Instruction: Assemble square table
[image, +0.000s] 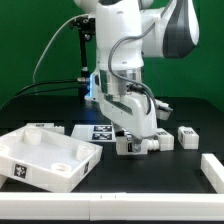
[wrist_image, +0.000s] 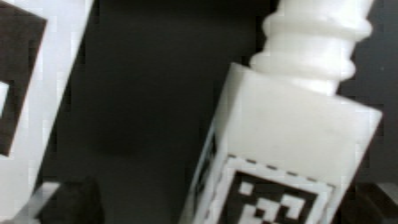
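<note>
The tool (image: 134, 140) is sitting low over a tagged table leg (wrist_image: 285, 130) on the surface (image: 150, 195). It is open, not clenching the leg. Leg pickup seems underway, and the leg will next need carrying to the square tabletop (image: 45, 160).

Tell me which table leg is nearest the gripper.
The tagged leg right at the gripper, beside the marker board; it fills the wrist view. The far leg lies well off toward the exterior view's right.
</note>
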